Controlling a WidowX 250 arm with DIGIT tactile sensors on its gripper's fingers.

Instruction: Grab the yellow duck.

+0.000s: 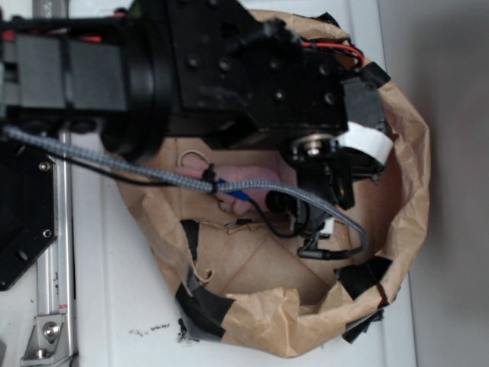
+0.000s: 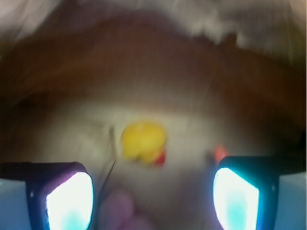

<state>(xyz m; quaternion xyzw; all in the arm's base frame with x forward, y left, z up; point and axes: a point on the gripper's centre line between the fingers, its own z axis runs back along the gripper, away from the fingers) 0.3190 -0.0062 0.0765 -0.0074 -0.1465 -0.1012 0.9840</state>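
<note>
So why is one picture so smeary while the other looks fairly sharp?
Wrist view: everything is blurred and streaky; the yellow duck is a soft blob, and the fingertips of the open gripper glare white-cyan. Exterior view: sharper, evenly lit, but the black arm hides much of the paper bag.

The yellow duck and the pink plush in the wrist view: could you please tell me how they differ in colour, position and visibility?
The yellow duck is bright yellow with a red-orange spot at its lower edge; the pink plush is pale pink. The duck lies ahead, centred between the open gripper's fingers, while the plush sits nearer, at the bottom edge. The duck shows whole; the plush is cut off. Both are blurred and ungrasped.
</note>
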